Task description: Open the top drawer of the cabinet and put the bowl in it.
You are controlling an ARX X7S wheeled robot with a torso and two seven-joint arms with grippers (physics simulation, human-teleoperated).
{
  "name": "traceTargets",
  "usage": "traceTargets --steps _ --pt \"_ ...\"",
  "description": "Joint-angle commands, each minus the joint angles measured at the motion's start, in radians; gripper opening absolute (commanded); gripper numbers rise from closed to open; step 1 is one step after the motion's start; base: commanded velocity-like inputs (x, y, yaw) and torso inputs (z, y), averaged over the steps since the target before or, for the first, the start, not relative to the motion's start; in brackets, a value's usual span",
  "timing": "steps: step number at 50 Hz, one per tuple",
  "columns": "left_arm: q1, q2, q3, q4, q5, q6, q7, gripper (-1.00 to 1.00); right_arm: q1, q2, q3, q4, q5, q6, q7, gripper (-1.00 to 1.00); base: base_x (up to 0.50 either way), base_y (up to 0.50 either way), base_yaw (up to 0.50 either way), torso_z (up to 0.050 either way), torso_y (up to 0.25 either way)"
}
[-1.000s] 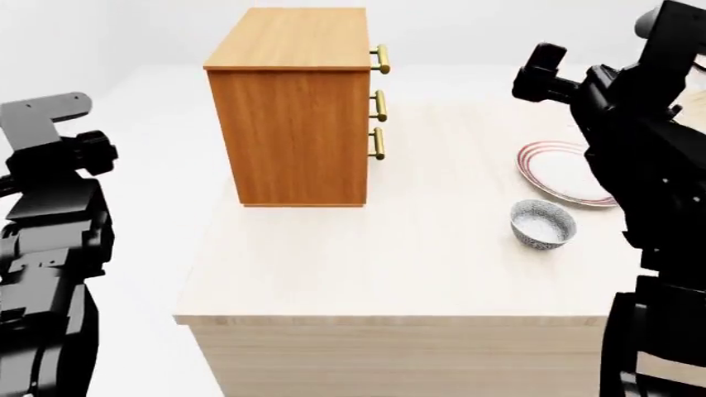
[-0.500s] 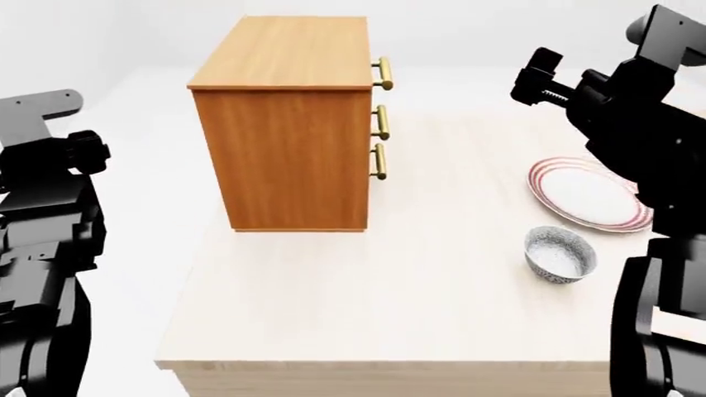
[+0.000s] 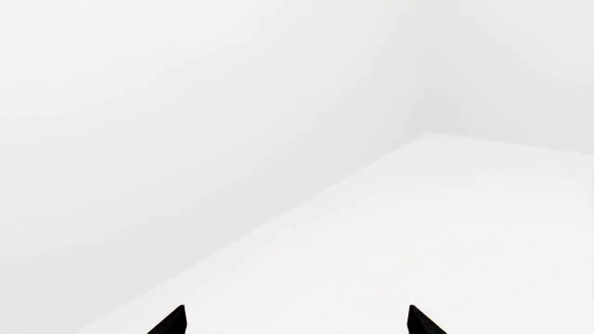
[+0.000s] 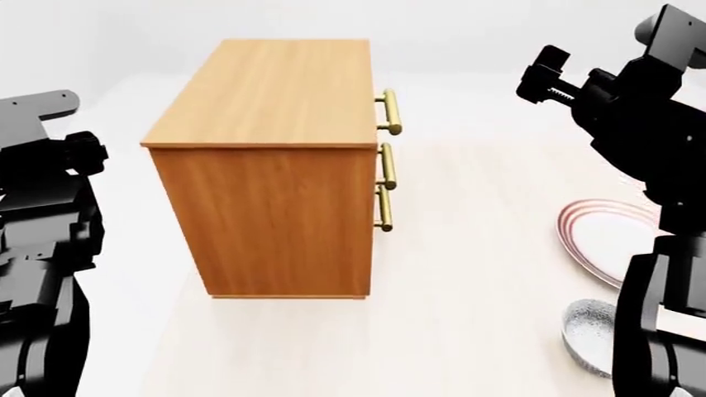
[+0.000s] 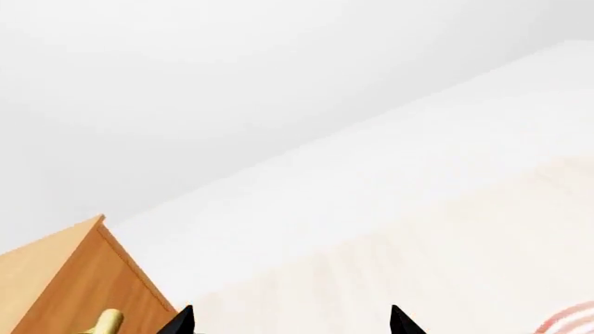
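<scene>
Pale wood tabletop (image 4: 474,273) | orange-brown three-drawer cabinet (image 4: 276,174), top drawer (image 4: 375,99) closed | blue-speckled bowl (image 4: 584,335) right of cabinet, beside red-ringed plate (image 4: 601,236) | left gripper (image 3: 295,321) and right gripper (image 5: 289,321) fingertips apart, empty.

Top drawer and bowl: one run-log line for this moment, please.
top drawer: shut | bowl: on table | left gripper: open, empty | right gripper: open, empty

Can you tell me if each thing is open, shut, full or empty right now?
top drawer: shut.
two lower drawers: shut.
bowl: upright on table, partly hidden, looks empty.
plate: flat, nothing on visible part.
left gripper: open, empty.
right gripper: open, empty.
</scene>
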Motion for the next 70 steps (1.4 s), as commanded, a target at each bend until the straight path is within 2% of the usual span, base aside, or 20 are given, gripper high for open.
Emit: traceTargets --steps 1,30,35,50,58,62,65,70 --pt "-0.004 -0.002 -0.002 0.0 0.0 -0.001 -0.003 1.0 0.004 0.001 0.005 0.009 0.004 0.0 0.004 1.0 0.5 0.0 0.0 0.0 0.0" --pt "-0.01 -0.01 -0.003 0.0 0.001 0.001 -0.007 1.0 0.011 -0.015 0.013 0.078 0.009 -0.03 0.0 1.0 0.49 0.0 0.0 0.0 0.001" --pt "-0.011 -0.01 -0.001 0.0 0.001 0.001 -0.007 1.0 0.012 -0.045 0.085 0.123 0.078 -0.037 -0.032 1.0 0.0 0.0 0.0 0.0 0.0" --pt "-0.01 -0.009 0.004 0.0 0.001 0.002 -0.008 1.0 0.036 -0.12 0.291 0.41 0.273 0.004 -0.12 1.0 0.0 0.0 0.0 0.0 0.0" --pt "-0.007 -0.011 0.004 0.0 0.0 0.002 -0.009 1.0 0.133 -0.092 0.259 0.712 0.23 -0.024 -0.246 1.0 0.0 0.0 0.0 0.0 0.0" --pt "-0.003 -0.012 0.002 0.0 0.0 0.004 -0.009 1.0 0.156 -0.088 0.229 0.718 0.17 0.033 -0.321 1.0 0.0 0.0 0.0 0.0 0.0" --pt "0.0 -0.014 0.001 0.0 0.0 0.005 -0.01 1.0 0.165 -0.08 0.305 0.719 0.121 0.134 -0.329 1.0 0.0 0.0 0.0 0.0 0.0" --pt "0.002 -0.015 -0.001 0.0 0.0 0.004 -0.011 1.0 0.163 -0.077 0.556 0.719 -0.051 0.233 -0.338 1.0 0.0 0.0 0.0 0.0 0.0"
